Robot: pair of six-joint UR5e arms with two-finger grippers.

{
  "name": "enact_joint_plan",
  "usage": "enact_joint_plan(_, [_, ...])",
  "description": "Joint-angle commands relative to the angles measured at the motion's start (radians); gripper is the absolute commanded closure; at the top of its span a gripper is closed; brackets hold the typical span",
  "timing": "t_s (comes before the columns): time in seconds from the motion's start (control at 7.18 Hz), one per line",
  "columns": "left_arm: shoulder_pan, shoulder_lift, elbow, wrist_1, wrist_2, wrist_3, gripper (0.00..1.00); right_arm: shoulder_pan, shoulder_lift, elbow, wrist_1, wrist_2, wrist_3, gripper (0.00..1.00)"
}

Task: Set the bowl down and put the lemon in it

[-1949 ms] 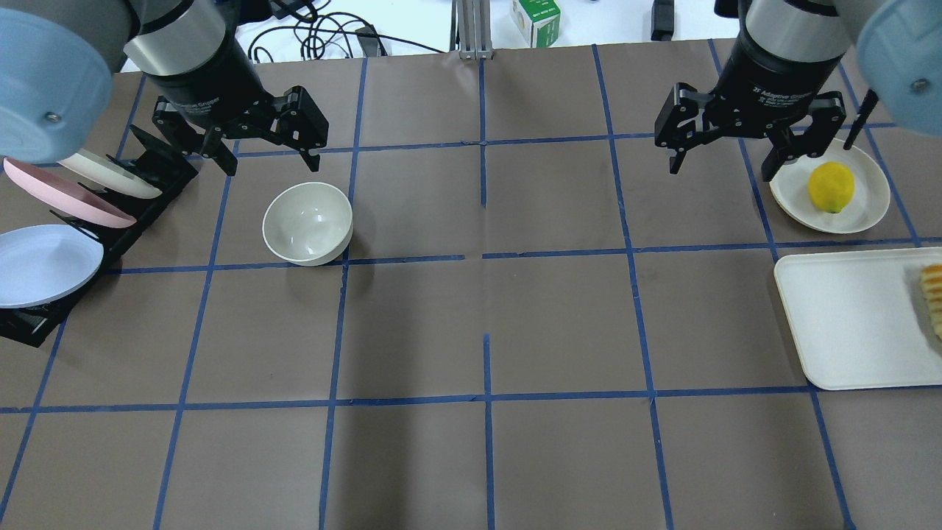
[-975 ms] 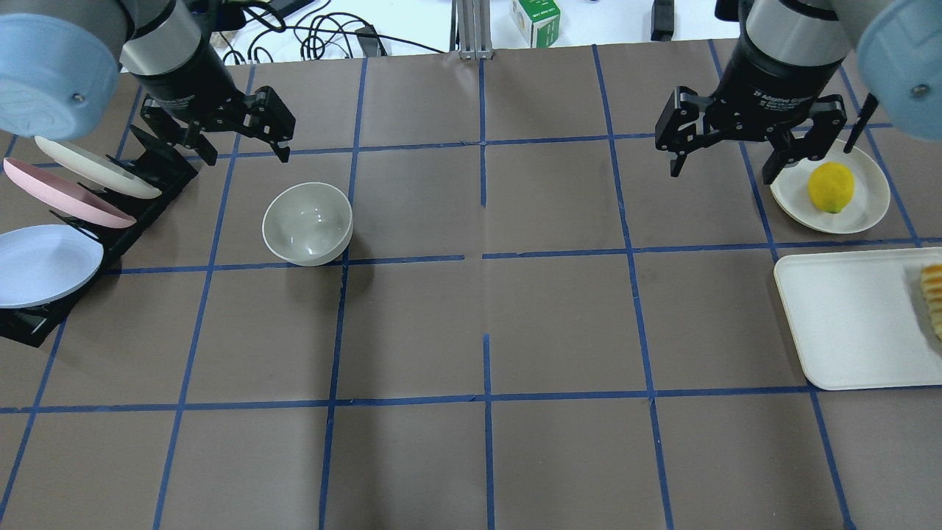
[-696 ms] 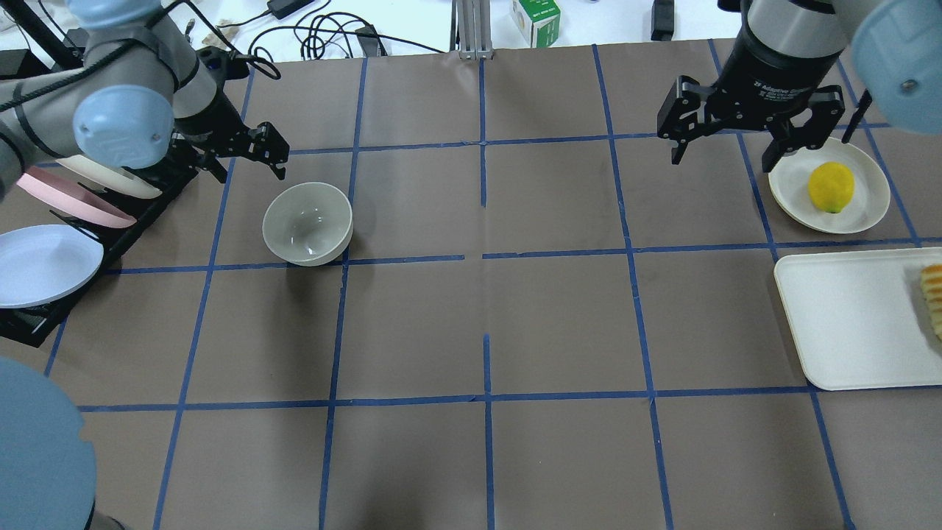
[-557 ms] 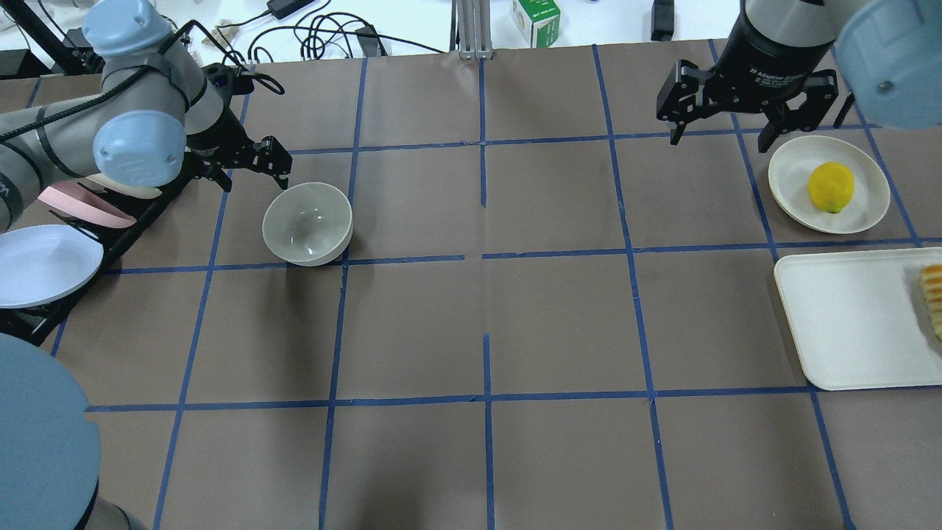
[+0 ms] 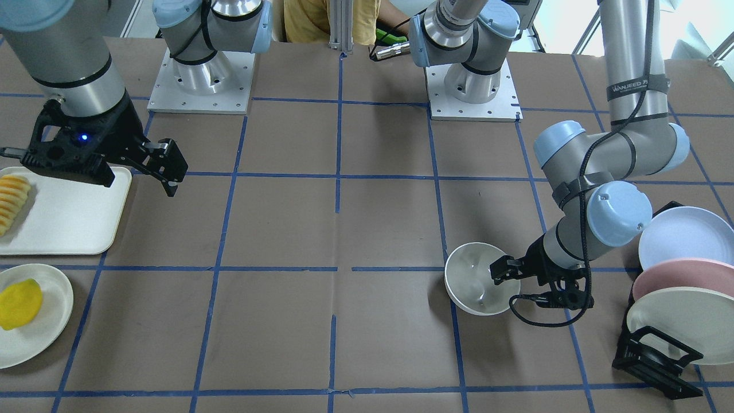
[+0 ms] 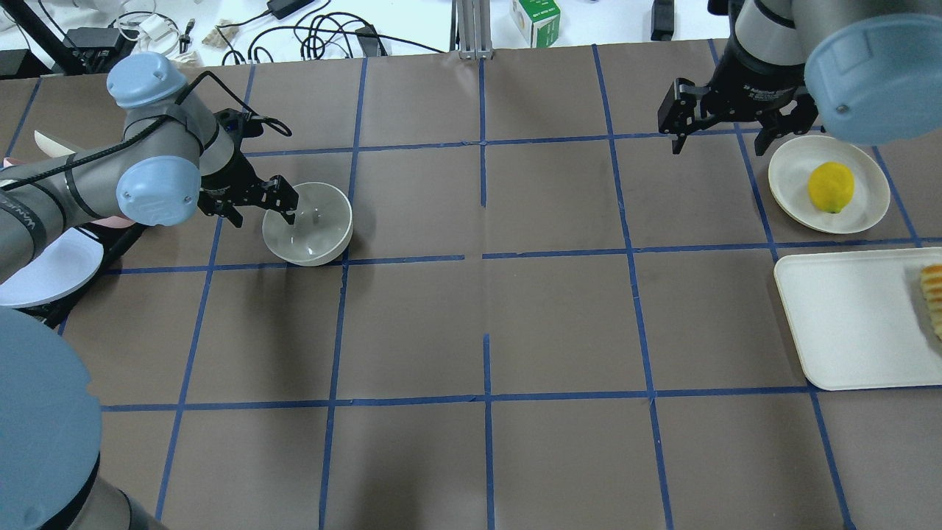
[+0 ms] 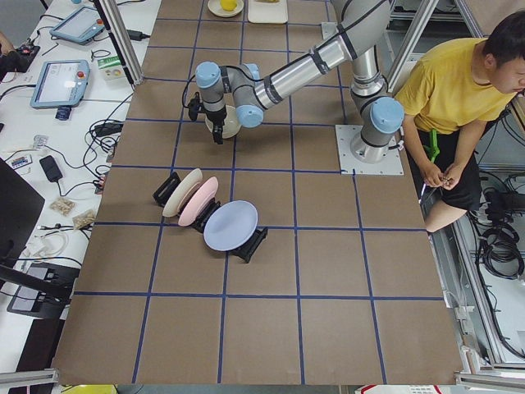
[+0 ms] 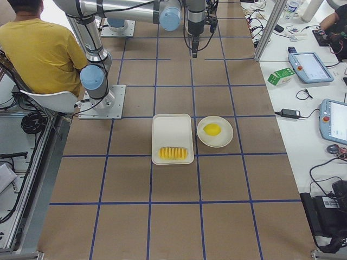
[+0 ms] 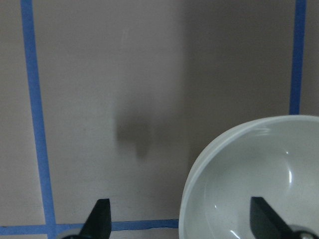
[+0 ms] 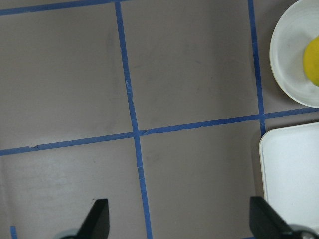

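With jaws apart, the left gripper [image 6: 263,218] straddles the bowl [image 6: 318,234] rim to pinch it, while the right gripper [image 6: 724,146] hovers unclenched near the lemon [image 6: 831,187].

Glossy cream bowl [image 6: 320,234], matt brown paper tbl cover [image 6: 559,324] w/ smooth blue tape lines [image 6: 486,401]
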Motion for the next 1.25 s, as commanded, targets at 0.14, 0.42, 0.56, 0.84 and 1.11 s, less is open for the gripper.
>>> enact_joint_plan(0.14, [-0.001,-0.016,-0.016,0.058,-0.002,0.008,0.15,-0.142,0.042,0.076,-0.040,0.006,-0.132,0.00])
enact_joint_plan(0.42, [-0.002,-0.026,-0.016,0.071,-0.017,0.001,0.49,-0.268,0.130,0.130,-0.162,0.011,-0.238,0.00])
enact_joint_plan(0.56, [-0.001,-0.026,-0.016,0.069,-0.043,0.000,0.69,-0.311,0.166,0.132,-0.257,0.014,-0.371,0.00])
enact_joint_plan(0.84, [-0.001,-0.022,-0.017,0.051,-0.039,-0.001,0.98,-0.397,0.235,0.132,-0.328,0.029,-0.505,0.00])
enact_joint_plan(1.11, [0.001,-0.014,-0.020,0.035,-0.045,0.000,1.00,-0.466,0.357,0.130,-0.521,0.034,-0.660,0.00])
